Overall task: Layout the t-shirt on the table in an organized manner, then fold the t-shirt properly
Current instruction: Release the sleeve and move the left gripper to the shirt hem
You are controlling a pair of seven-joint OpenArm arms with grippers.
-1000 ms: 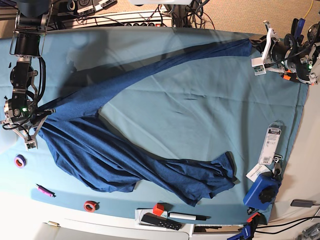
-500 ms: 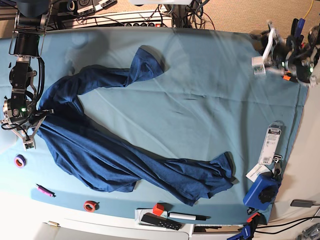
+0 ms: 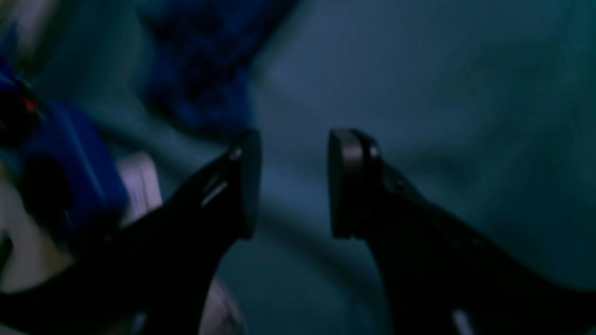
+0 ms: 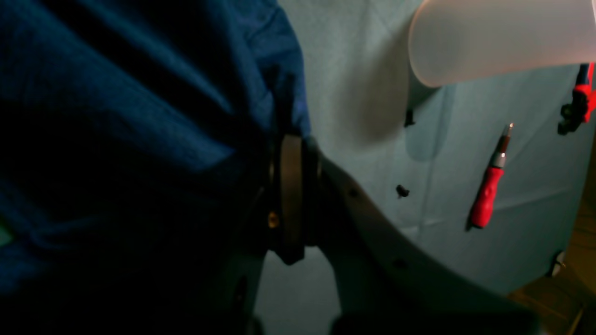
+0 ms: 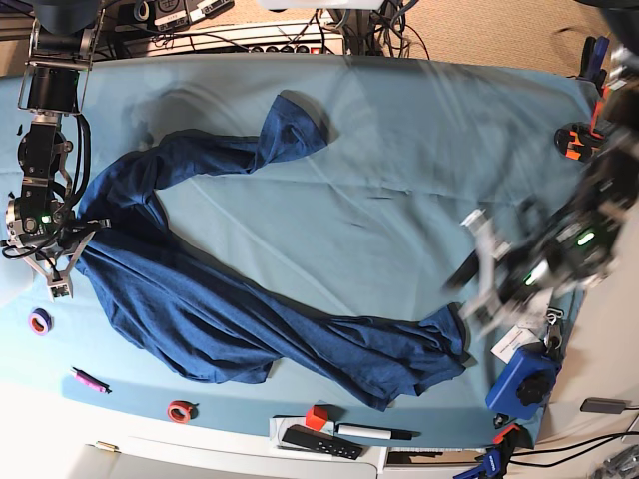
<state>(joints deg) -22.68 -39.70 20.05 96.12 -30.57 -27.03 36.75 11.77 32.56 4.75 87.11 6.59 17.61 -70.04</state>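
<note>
Base view shows my right tool clamped on the t-shirt to anchor it, my left tool apart, ready to grab.

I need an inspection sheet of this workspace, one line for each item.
Surface: table under teal cloth, lightly creased.
Job's things: t-shirt bunched in a curved band, not laid flat.
Clutter: tape rolls, pink marker, blue tool, screwdriver.
Grippers: left gripper open, empty, blurred in the base view; right gripper shut on the t-shirt.
Cables: bundle beyond the far edge.
Surroundings: beige floor beyond the far edge.
</note>
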